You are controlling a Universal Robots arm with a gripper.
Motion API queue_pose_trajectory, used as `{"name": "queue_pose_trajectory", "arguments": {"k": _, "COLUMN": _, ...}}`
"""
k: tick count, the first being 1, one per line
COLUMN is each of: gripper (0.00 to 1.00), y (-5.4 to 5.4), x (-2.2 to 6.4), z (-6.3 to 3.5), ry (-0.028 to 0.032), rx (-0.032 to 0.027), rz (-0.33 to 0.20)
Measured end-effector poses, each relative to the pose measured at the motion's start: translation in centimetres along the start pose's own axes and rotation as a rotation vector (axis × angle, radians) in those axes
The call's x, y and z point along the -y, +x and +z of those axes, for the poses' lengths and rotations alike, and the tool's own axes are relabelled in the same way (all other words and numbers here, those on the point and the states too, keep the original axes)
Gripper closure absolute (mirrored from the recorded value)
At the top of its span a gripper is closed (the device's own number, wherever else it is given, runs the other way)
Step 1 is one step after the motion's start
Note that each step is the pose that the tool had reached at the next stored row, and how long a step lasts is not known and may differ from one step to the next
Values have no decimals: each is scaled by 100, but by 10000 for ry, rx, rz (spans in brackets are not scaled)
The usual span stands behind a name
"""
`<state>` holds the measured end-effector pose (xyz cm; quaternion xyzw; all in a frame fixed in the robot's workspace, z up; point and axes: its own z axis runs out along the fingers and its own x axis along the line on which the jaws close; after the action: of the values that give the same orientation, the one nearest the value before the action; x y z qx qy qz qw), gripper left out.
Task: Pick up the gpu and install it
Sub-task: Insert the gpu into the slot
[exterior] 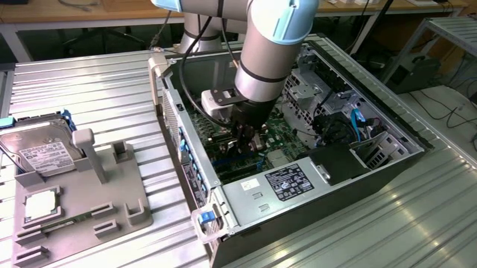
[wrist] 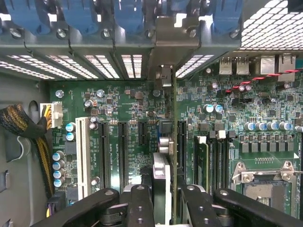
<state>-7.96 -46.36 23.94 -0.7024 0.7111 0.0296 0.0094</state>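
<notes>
Gripper (wrist: 163, 201) is reaching down inside the open pc case (exterior: 387, 120), fingers (wrist: 137, 208) clamping the gpu (wrist: 161, 184) edge-on btwn them. Card is standing upright over the motherboard (wrist: 118, 104), just beside 1 long black slot (wrist: 182, 144), its metal bracket (wrist: 164, 75) pointing toward the vented rear wall. Hard drive (exterior: 41, 151) is lying on the gray fixture (exterior: 82, 206) outside the case.

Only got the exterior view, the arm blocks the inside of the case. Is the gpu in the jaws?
Observer: Yes. In the wrist view the gripper is shut on the gpu, which stands edge-on over the motherboard.
Operator: Where's the bracket end?
Observer: The bracket is at the rear slot openings. I cannot tell if the card is seated.
Operator: Neighbouring slots free?
Observer: The two long black slots beside it are empty.
</notes>
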Motion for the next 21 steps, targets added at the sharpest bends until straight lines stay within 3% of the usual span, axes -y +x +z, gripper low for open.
{"name": "queue_pose_trajectory", "arguments": {"k": 10, "gripper": 72, "y": -4, "x": 0, "z": -26, "ry": 8, "rx": 23, "rz": 1}}
{"name": "queue_pose_trajectory", "arguments": {"k": 21, "gripper": 72, "y": -4, "x": -5, "z": -73, "ry": 1, "rx": 0, "rz": 0}}
